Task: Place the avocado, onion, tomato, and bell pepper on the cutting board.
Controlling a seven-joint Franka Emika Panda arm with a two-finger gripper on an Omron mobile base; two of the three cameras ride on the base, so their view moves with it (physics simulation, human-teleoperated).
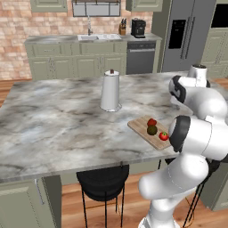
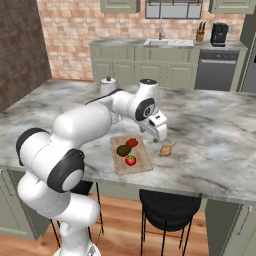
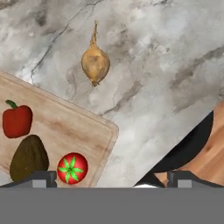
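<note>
On the counter (image 2: 210, 135) edge, one board (image 2: 131, 155) holds three items: one tomato (image 2: 131, 160) nearest, one avocado (image 2: 123, 150) behind it, one pepper (image 2: 132, 142) farthest. One onion (image 2: 166, 149) lies off the board, just beside it on the marble. Gripper (image 2: 161, 136) hovers above, jaws spread wide, nothing held. One paper towel roll (image 1: 110, 91) stands farther back.

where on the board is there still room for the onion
The board is bare along its side toward the onion, above the tomato and beside the pepper. It is crowded where avocado, tomato and pepper cluster. The counter around the onion is bare.
</note>
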